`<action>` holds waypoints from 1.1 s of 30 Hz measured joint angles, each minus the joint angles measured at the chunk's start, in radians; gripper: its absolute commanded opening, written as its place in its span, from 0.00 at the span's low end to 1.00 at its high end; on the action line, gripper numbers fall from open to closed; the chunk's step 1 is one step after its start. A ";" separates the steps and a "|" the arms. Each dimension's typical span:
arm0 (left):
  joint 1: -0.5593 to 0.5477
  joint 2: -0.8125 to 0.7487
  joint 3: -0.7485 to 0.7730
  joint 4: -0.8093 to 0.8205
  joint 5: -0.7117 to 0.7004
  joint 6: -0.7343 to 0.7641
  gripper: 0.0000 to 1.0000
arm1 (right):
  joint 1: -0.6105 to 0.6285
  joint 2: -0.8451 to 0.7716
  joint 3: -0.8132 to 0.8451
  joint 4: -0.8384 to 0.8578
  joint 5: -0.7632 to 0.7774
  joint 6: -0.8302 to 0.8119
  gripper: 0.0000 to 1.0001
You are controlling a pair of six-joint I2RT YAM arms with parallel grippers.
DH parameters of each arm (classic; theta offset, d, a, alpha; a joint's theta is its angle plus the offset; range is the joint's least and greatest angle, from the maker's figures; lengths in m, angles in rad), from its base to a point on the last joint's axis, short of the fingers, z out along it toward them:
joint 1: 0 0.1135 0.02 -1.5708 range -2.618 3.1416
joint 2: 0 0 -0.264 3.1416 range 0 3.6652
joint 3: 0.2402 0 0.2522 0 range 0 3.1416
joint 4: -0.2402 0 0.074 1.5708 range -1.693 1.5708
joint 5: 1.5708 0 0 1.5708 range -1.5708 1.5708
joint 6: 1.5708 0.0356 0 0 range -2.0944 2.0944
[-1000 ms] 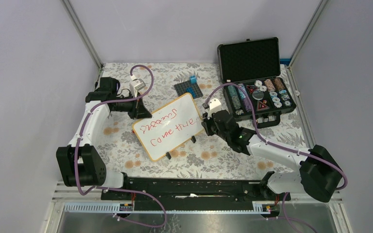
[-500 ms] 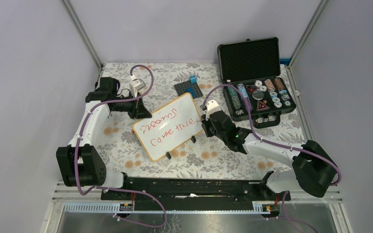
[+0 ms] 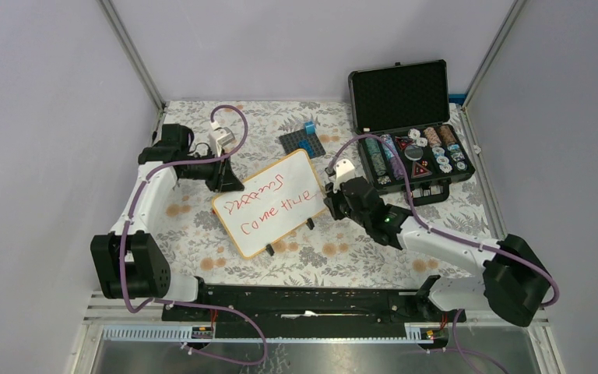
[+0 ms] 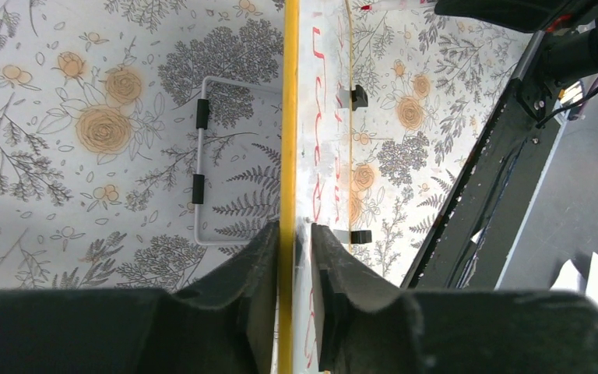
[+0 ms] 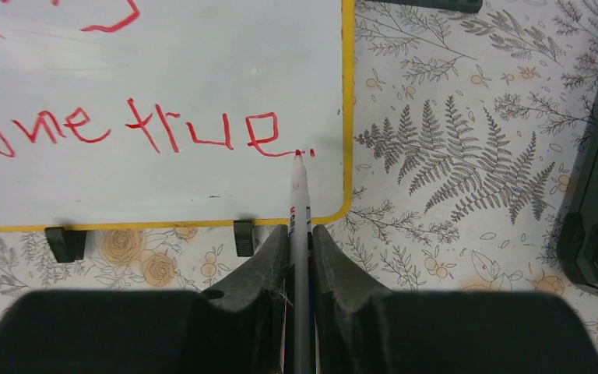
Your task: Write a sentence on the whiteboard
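The whiteboard stands tilted on two black clip feet at the table's middle. The sentence is red: a scribbled top line and "come true" below. My left gripper is opening at the board's upper left edge; in the left wrist view the yellow frame runs between the fingers. My right gripper is shut on a white marker. Its red tip touches the board just after "true", beside a small red dot.
An open black case of poker chips stands at the back right. A dark grey studded baseplate with a blue brick lies behind the board. A white wire stand lies behind the board. The black base rail runs along the near edge.
The right gripper shifted slightly left and then back right at the board's right edge with the marker. The left arm and the board have stayed put.
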 measured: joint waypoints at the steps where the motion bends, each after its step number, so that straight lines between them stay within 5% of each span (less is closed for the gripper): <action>1: -0.004 0.002 0.000 -0.002 -0.005 0.000 0.32 | 0.000 -0.017 0.000 -0.007 -0.006 0.000 0.00; 12: 0.055 0.013 0.121 -0.087 0.003 -0.006 0.52 | -0.001 -0.117 0.003 -0.034 -0.085 0.000 0.00; 21: 0.260 0.031 0.277 -0.105 -0.038 -0.006 0.50 | -0.001 -0.156 0.003 -0.069 -0.135 0.001 0.00; 33: 0.349 0.087 0.003 -0.055 -0.305 0.087 0.52 | -0.001 -0.165 0.003 -0.070 -0.172 0.019 0.00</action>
